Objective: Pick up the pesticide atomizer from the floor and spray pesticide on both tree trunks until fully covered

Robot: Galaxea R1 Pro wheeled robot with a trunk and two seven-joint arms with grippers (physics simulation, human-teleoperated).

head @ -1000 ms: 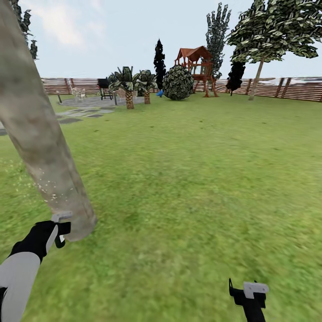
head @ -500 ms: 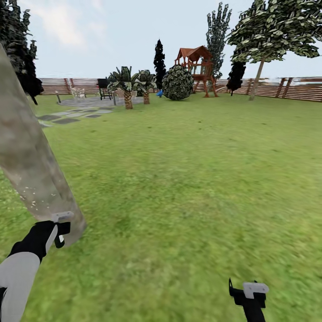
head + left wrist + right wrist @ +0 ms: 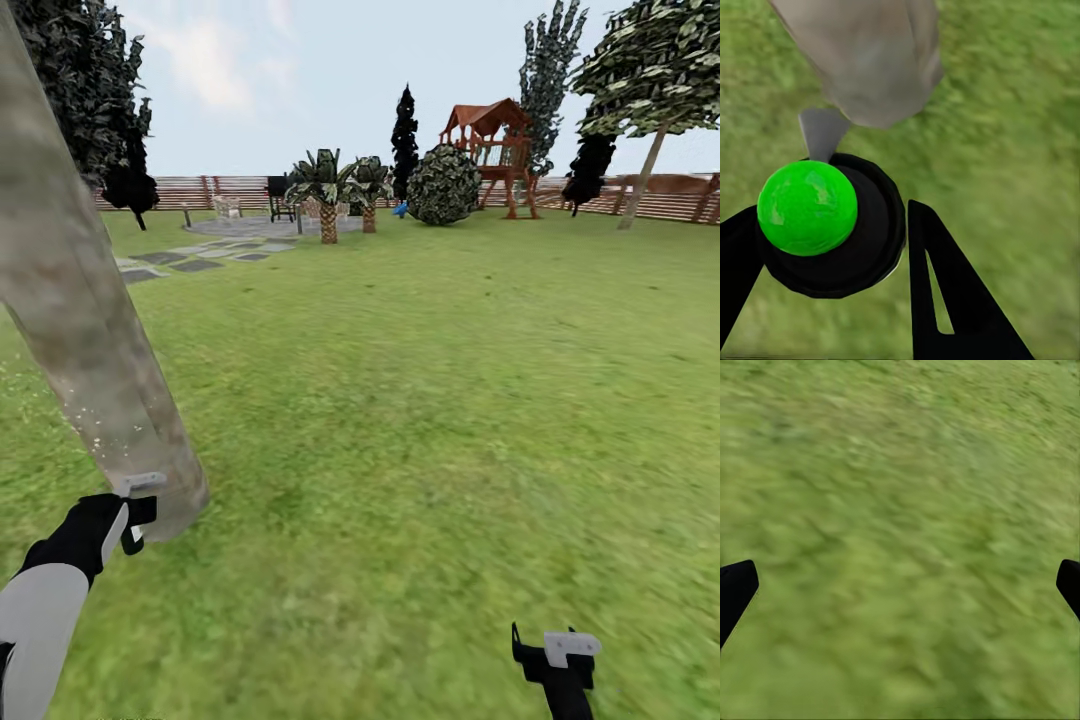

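A thick pale grey-tan tree trunk [image 3: 80,300] leans up the left side of the head view, with faint white pesticide specks [image 3: 95,440] low on it. My left gripper [image 3: 130,510] is shut on the pesticide atomizer [image 3: 140,482] right at the trunk's base. The left wrist view shows the atomizer [image 3: 817,217] as a black body with a green cap, held in that gripper [image 3: 832,270], its grey nozzle aimed at the trunk [image 3: 870,52]. A second tree [image 3: 650,150] stands far off at the right by the fence. My right gripper [image 3: 560,650] hangs open over the grass floor [image 3: 420,400]; the right wrist view shows it [image 3: 900,589] with nothing between the fingers.
Far across the lawn stand a red wooden playset [image 3: 495,150], a round shrub [image 3: 443,185], two short palms [image 3: 327,195] and a grill [image 3: 278,190]. Stepping stones [image 3: 190,262] lie at the left. Dark conifers [image 3: 90,90] rise behind the near trunk. A slatted fence [image 3: 670,200] closes the garden.
The camera has turned left, so the whole scene has slid right in the head view. Both arms keep their places in the picture, the left gripper still on the atomizer.
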